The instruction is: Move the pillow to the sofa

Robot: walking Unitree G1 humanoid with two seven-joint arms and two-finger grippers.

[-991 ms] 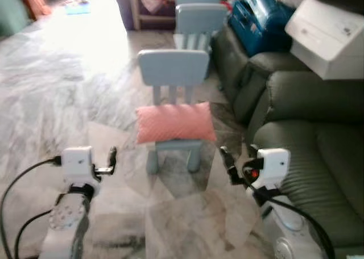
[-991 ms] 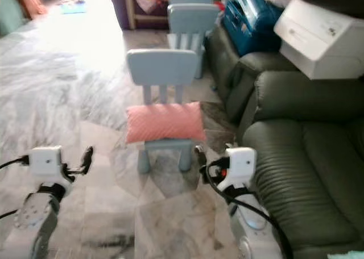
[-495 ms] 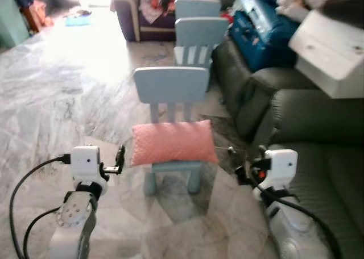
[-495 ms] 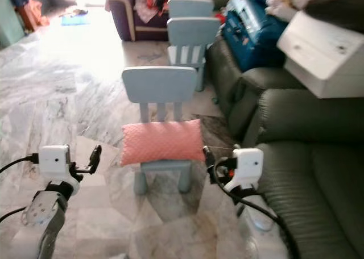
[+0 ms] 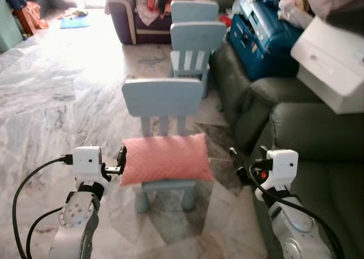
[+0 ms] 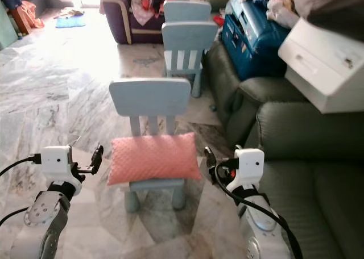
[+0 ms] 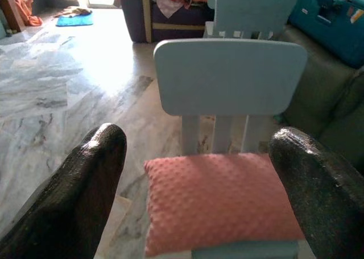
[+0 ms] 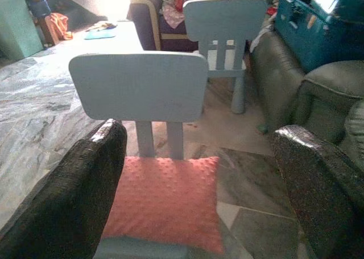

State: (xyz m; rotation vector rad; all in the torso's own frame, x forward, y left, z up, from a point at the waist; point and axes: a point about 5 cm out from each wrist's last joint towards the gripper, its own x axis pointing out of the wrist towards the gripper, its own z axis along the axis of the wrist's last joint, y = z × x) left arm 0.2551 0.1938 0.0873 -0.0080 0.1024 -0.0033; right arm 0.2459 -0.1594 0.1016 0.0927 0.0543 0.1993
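Note:
A pink dotted pillow (image 5: 165,158) lies flat on the seat of a small light-blue chair (image 5: 163,98); it also fills the lower middle of the left wrist view as the pillow (image 7: 222,200). The dark green sofa (image 5: 318,145) stands to the right of the chair. My left gripper (image 5: 121,156) is open, its tips just off the pillow's left edge. My right gripper (image 5: 234,157) is open, a little off the pillow's right edge, beside the sofa. In the right wrist view the pillow (image 8: 168,203) lies between the open fingers (image 8: 74,196).
A second light-blue chair (image 5: 191,40) and a third (image 5: 194,10) stand behind the first. A blue case (image 5: 267,34) and a white box (image 5: 330,66) rest on the sofa's far end. A purple couch (image 5: 133,12) with clothes stands at the back. Marble floor (image 5: 57,88) spreads left.
The camera has come closer to the chair and the view has shifted. Both grippers now sit level with the pillow's sides, nearer to it than before.

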